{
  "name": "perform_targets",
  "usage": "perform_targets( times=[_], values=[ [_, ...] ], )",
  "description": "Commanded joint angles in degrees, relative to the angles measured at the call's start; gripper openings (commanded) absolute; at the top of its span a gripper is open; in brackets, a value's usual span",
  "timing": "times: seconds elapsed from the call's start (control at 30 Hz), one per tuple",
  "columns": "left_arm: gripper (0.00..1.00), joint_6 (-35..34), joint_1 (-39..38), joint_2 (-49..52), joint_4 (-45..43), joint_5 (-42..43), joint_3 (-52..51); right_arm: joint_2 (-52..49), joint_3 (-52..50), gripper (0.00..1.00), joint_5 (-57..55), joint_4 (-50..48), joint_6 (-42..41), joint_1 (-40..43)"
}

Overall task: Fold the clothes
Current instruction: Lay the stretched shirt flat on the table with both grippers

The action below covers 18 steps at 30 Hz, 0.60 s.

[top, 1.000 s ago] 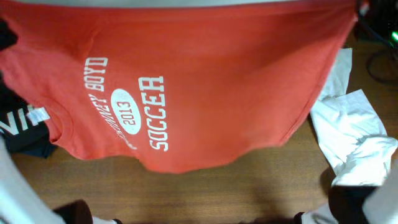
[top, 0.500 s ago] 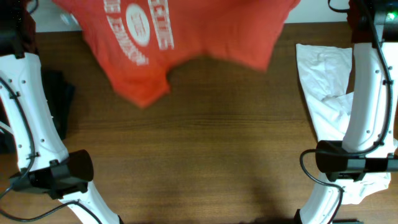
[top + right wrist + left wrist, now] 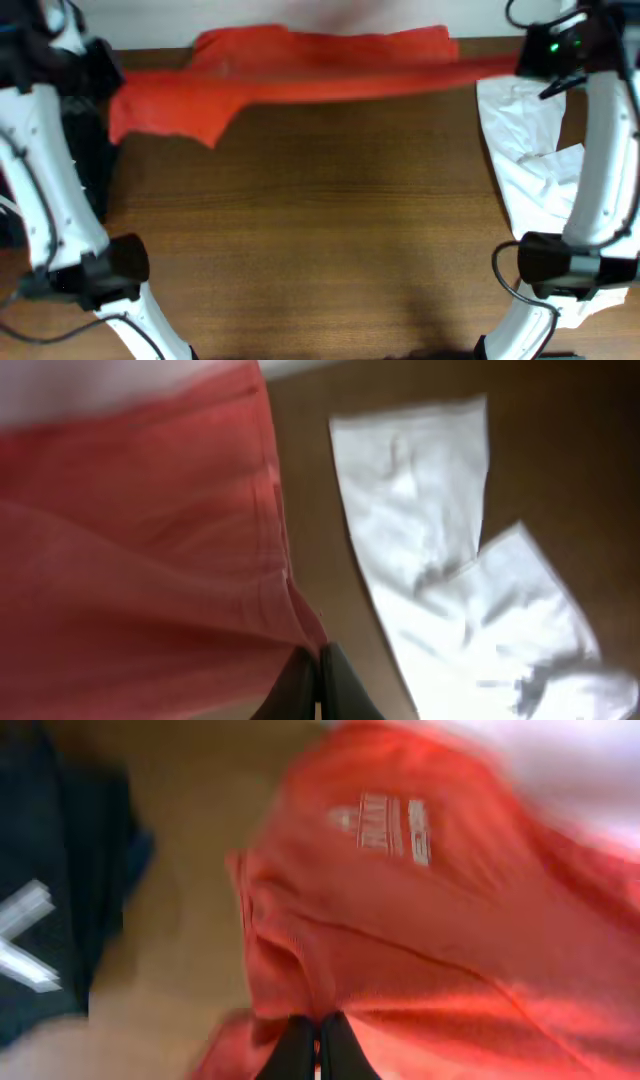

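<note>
Jaws pressed together on cloth both sides: left gripper (image 3: 318, 1055) and right gripper (image 3: 318, 686) each pinch an edge of orange shirt (image 3: 320, 72), stretched between them over table's (image 3: 330, 250) far edge, white shirts (image 3: 525, 150) right, dark garment (image 3: 60, 890) left.

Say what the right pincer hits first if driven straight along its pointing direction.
The orange-red cloth T-shirt it is shut on, bunched right at the right pincer. Past that, probably bare brown wooden table, missing the crumpled white T-shirt beside it; depth is unclear.
</note>
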<state>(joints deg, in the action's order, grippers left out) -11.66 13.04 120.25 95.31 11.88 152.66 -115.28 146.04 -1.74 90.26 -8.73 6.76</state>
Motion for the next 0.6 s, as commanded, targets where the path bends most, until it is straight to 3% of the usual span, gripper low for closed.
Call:
perform_targets(
  times=[0.0, 0.13, 0.3, 0.57],
  values=[
    [0.0, 5.5, -0.7, 3.1, 1.4, 2.4, -9.7, -1.4, -11.3, 0.04, -1.3, 1.7, 0.3, 0.7],
    [0.0, 7.6, -1.0, 3.1, 1.4, 2.3, -27.2, -1.4, -26.9, 0.04, -1.3, 2.0, 0.3, 0.7],
    [0.0, 8.9, -0.9, 3.1, 0.6, -1.6, -43.4, -1.4, -39.1, 0.04, -1.3, 2.1, -0.8, 0.8],
    [0.0, 8.9, 0.5, 0.7, -1.9, -2.9, -56.3, -0.2, -49.8, 0.04, -1.3, 2.3, -2.3, 0.8]
  ],
)
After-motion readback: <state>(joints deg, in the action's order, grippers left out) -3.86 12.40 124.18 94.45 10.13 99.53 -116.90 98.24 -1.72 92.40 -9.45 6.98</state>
